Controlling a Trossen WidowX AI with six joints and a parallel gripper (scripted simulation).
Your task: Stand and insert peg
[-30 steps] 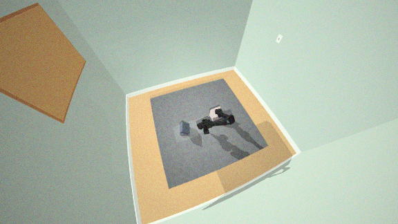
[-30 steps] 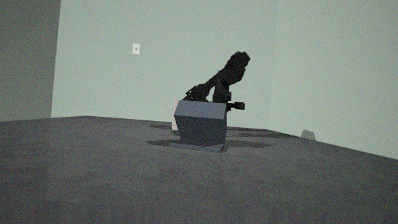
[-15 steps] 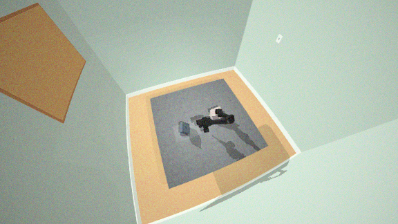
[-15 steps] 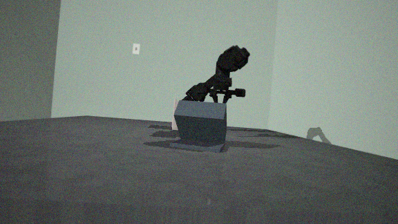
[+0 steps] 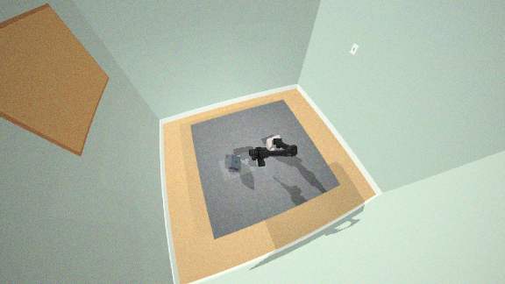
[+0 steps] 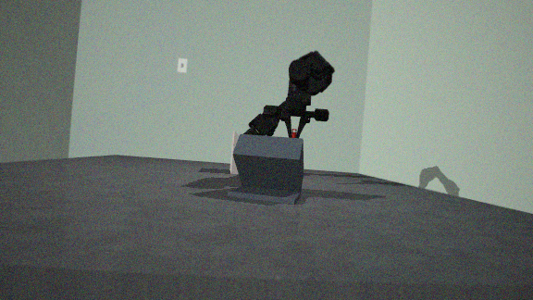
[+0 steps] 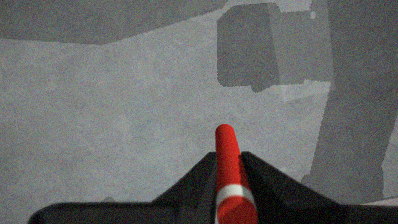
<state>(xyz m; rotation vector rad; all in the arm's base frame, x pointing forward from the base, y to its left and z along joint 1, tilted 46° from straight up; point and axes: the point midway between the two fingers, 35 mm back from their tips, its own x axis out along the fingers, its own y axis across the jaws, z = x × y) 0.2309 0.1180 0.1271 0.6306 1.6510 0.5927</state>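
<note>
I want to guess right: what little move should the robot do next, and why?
Probably ease the red, white-banded peg toward the grey sloped block, plain end first: the black gripper is shut on it, banded end nearest the wrist camera.
</note>
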